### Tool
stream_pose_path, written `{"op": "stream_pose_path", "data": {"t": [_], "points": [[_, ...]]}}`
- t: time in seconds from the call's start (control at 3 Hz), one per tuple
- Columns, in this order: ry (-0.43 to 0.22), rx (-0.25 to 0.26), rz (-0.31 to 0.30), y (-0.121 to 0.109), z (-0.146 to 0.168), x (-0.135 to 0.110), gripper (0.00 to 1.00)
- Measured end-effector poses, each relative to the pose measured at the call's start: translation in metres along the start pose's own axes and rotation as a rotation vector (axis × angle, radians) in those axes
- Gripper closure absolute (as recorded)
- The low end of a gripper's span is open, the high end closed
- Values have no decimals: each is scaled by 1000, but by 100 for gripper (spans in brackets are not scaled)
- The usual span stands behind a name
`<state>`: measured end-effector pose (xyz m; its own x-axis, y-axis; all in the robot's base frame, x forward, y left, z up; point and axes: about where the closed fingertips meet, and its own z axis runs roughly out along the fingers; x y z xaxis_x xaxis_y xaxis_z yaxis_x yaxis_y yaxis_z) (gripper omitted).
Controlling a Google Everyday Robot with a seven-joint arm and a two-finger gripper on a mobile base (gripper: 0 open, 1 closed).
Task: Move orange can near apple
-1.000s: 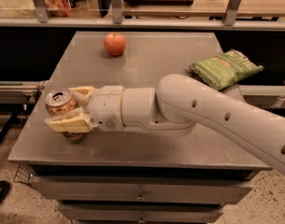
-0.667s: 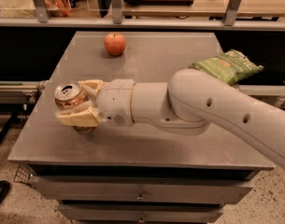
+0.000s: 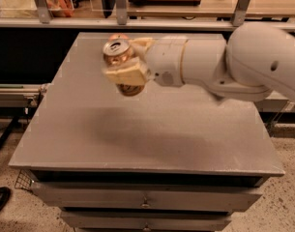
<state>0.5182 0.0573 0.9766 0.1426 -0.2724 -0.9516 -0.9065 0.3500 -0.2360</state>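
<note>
Though half-hidden by gripper (image 3: 122, 58) fingers (image 3: 126, 74), orange can (image 3: 116, 49) above table (image 3: 137, 139).

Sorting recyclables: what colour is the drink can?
Drink can: tan-orange, silver top, in gripper above table; camera view.

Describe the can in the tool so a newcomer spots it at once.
Find the grey metal table; over its far-left part, the white robot arm ends in a tan two-finger tool. Shut in that tool is the tan-orange aluminium drink can, tilted, its silver pull-tab top towards the camera: the only can in view.
</note>
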Motion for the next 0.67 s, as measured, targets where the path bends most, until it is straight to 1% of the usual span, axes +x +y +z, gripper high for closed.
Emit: {"op": "stream_pose_path", "data": {"t": [0.33,0.67], "points": [[8,47,1,-21,-16,1,100],[7,39,0,-17,-13,0,100]]}}
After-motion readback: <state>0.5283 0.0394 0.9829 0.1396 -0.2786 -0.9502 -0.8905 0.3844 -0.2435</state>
